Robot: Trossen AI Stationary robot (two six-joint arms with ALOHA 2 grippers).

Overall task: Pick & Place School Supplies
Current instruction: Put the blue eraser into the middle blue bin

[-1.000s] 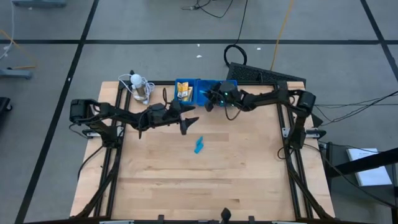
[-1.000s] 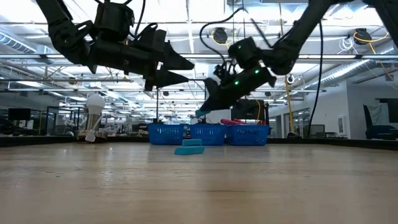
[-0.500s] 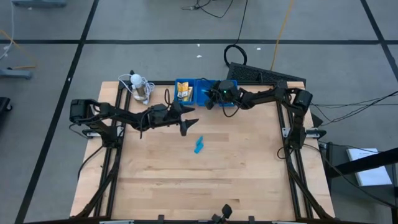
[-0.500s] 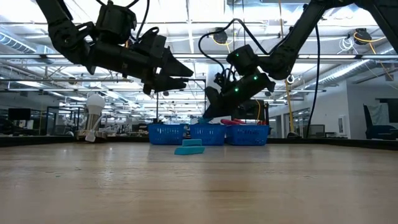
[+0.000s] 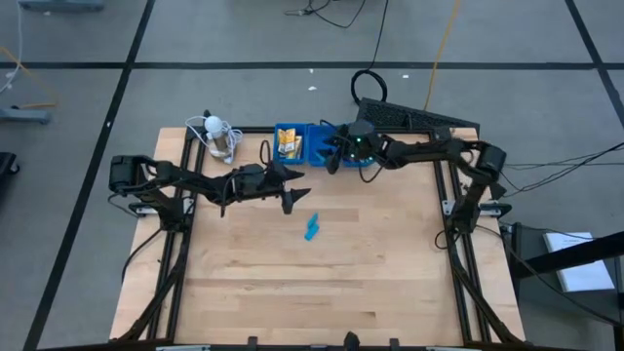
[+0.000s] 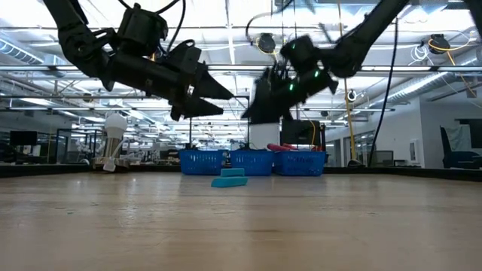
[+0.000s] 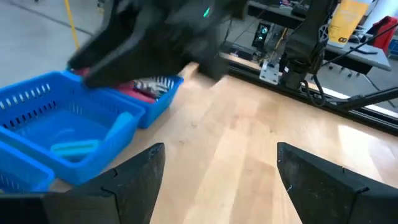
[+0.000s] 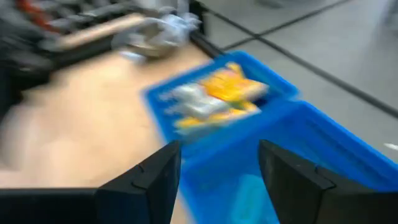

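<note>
While my right claw (image 5: 331,159) hangs spread over the tray (image 5: 314,131), the blue piece (image 5: 311,228) lies nearer my spread, empty left claw (image 5: 295,187).

Even overhead light, soft shadows on worktop (image 5: 322,283); right wrist view motion-blurred; low view backlit by ceiling strips.

Two small light-blue pieces (image 5: 311,229) lie loose on my bench near its middle, one resting across the other, well apart from everything else. The yellow-orange packets (image 5: 288,143) sit heaped in the tray's end compartment, the one nearest my left arm. One light-blue piece (image 7: 74,147) lies flat on the floor of the middle compartment. The red-handled scissors (image 7: 142,89) lie in the far end compartment, metal ends showing.
</note>
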